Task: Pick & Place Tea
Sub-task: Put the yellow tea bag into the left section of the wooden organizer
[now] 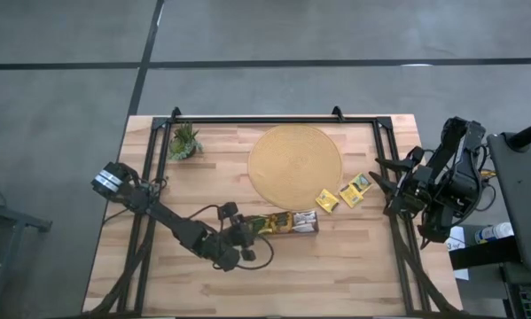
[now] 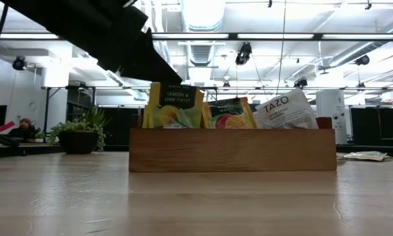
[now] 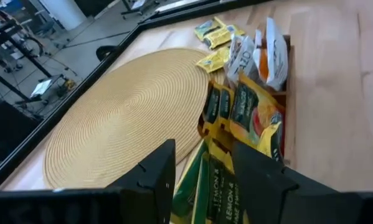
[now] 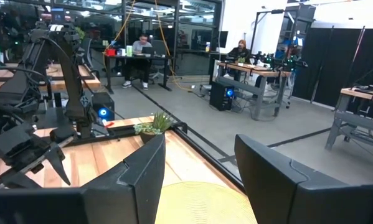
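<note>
Left wrist view: left gripper (image 3: 202, 165) jaws open astride a yellow sachet (image 3: 218, 186) at the tray (image 1: 292, 222) end. Sachet should be released fully before lifting clear. Three sachets (image 1: 340, 195) lie beside the tray, by the mat (image 1: 294, 164). Right gripper (image 4: 198, 168) open, parked beyond the mat.

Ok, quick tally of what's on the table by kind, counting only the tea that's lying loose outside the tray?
Round mat: 1
Plant: 1
Wooden tray: 1
Loose yellow sachets beside the mat: 3, two overlapping
Total: 6
The sachets in the tray are packed too tightly to count.
</note>
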Controlling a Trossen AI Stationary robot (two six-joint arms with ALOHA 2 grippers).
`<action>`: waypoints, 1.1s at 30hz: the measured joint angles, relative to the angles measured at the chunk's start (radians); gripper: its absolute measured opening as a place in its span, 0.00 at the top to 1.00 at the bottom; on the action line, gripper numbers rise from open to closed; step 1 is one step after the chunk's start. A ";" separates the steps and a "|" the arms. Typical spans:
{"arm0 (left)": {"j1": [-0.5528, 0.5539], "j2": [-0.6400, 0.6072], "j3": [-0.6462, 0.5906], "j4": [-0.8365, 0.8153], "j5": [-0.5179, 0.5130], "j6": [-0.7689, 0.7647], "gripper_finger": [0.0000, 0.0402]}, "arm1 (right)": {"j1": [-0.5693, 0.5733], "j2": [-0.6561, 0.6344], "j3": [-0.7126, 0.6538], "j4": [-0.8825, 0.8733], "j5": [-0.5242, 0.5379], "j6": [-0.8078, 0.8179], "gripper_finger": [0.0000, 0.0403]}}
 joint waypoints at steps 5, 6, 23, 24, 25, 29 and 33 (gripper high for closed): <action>-0.018 0.000 0.008 0.004 0.010 0.003 0.62 | 0.000 0.000 0.000 0.000 0.000 0.000 0.52; -0.028 0.000 0.020 0.005 0.023 0.020 0.62 | 0.000 0.000 0.000 0.000 0.000 0.000 0.52; -0.065 0.004 0.075 -0.102 0.230 0.101 1.00 | 0.000 0.000 0.000 0.001 0.000 0.000 0.52; -0.055 0.004 0.075 -0.100 0.230 0.099 1.00 | 0.000 0.000 0.000 0.001 0.000 0.000 0.52; -0.046 0.004 0.075 -0.100 0.230 0.100 1.00 | 0.000 0.000 0.000 0.001 0.000 0.000 0.52; -0.013 0.004 0.075 -0.101 0.243 0.106 1.00 | -0.016 0.000 0.000 0.002 0.000 0.001 0.52; 0.017 0.004 0.065 -0.100 0.305 0.092 1.00 | -0.031 0.002 0.000 0.003 0.000 0.004 0.52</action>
